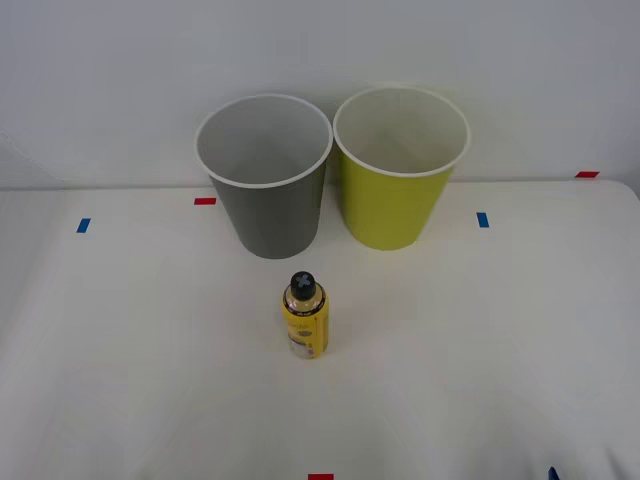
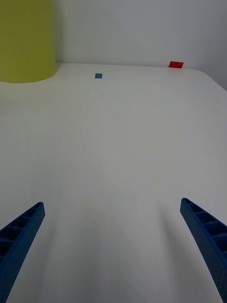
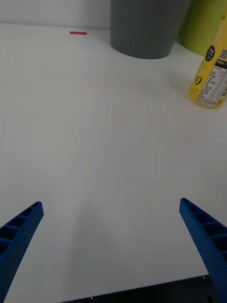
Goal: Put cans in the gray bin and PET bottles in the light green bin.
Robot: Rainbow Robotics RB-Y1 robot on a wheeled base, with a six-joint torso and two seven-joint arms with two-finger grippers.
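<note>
1. One PET bottle (image 1: 305,316) stands upright on the table (image 1: 480,340), in front of the two bins and apart from both. It has a black cap and a yellow label; the label's small print and dark oval mark are too fine to read.
2. One gray bin (image 1: 268,190) and one light green bin (image 1: 398,178) stand upright just beside each other at the back of the table, gray on my left.
3. My left hand (image 3: 111,246) hovers over bare table, its blue fingers (image 3: 19,236) spread wide, holding nothing.
4. My right hand (image 2: 111,246) is likewise wide open and empty.
5. Tape marks on the table: three red (image 1: 205,201), two blue (image 1: 483,219).
</note>
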